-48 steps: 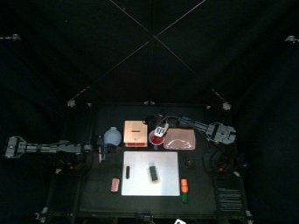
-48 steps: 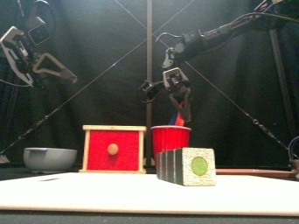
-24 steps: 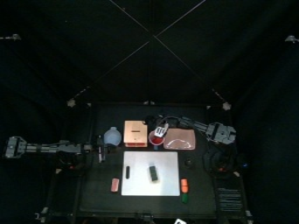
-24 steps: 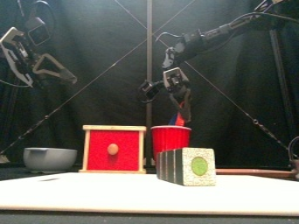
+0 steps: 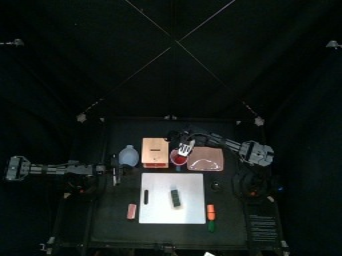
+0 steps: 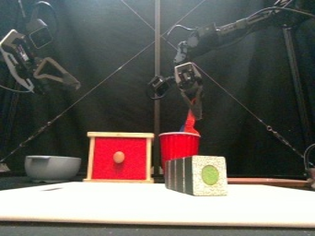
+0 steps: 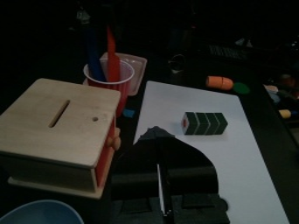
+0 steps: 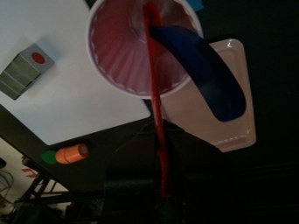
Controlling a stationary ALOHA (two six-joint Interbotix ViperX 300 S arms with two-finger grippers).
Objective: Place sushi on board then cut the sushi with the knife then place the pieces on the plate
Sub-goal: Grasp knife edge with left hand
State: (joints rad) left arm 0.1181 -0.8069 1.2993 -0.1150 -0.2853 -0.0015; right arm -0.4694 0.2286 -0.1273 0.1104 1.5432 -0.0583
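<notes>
One red knife [image 6: 193,115] has risen partly out of the red cup [image 6: 180,147] at centre frame, clamped in the right claw [image 6: 190,90]. Cutting the sushi [image 6: 197,175] on the board [image 6: 74,205] looks next.

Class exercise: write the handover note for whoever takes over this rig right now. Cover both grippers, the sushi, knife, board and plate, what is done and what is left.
Right gripper: shut on the red knife, which hangs over the red cup; the blue knife is in the cup.
Left gripper: resting at the table's left.
Sushi roll: uncut, on the white board.
Pink plate: behind the board, bare.
Done: sushi on board, knife picked.
Left: cut the roll, move the pieces to the plate.
</notes>
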